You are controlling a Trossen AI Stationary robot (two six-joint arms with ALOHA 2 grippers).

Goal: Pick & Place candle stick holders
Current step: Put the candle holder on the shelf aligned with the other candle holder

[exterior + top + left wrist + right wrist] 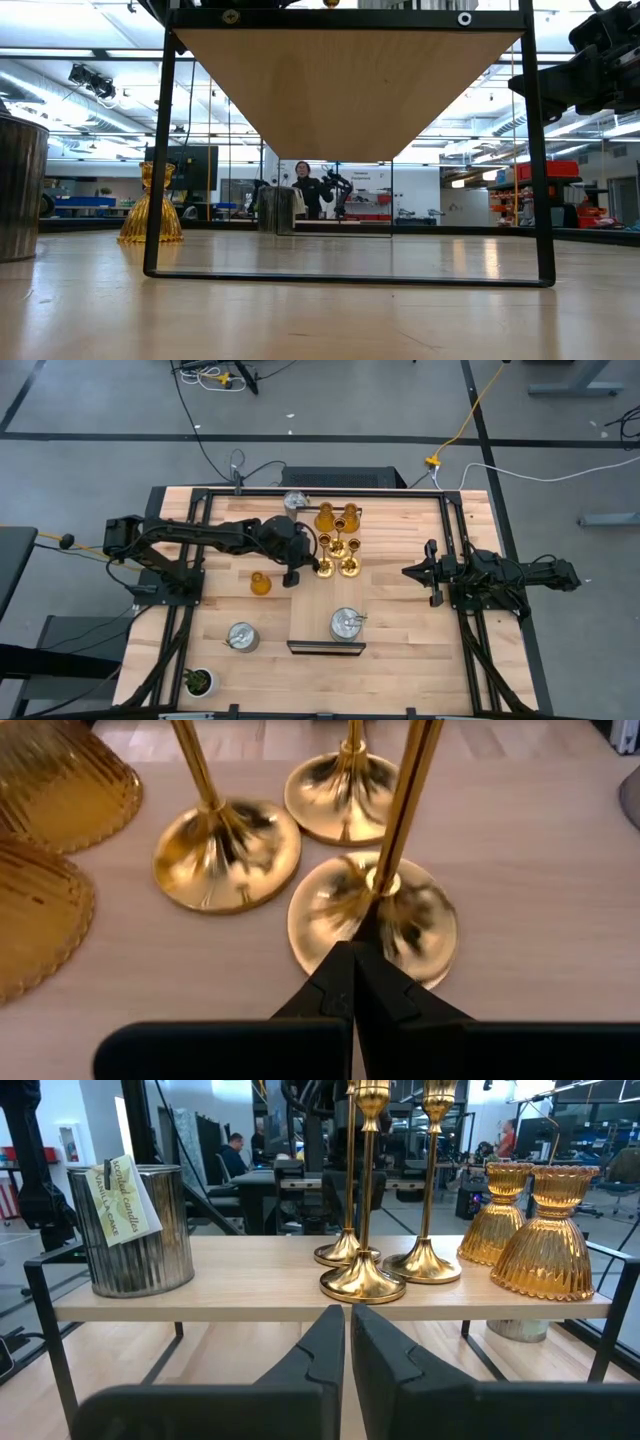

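We had the left gripper [296,576] clenched shut at the raised shelf's [400,550] left edge, its tips at the foot of the nearest gold holder [372,917], apparently just set beside two other gold holders [226,854] and the amber holders [335,517]. One amber holder [260,583] waited on the table. The right gripper [428,572] idled closed, empty, near the shelf's right edge.

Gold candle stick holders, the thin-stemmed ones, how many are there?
3, clustered on the raised shelf: one at the back middle, one front right, one front left by the left hand.
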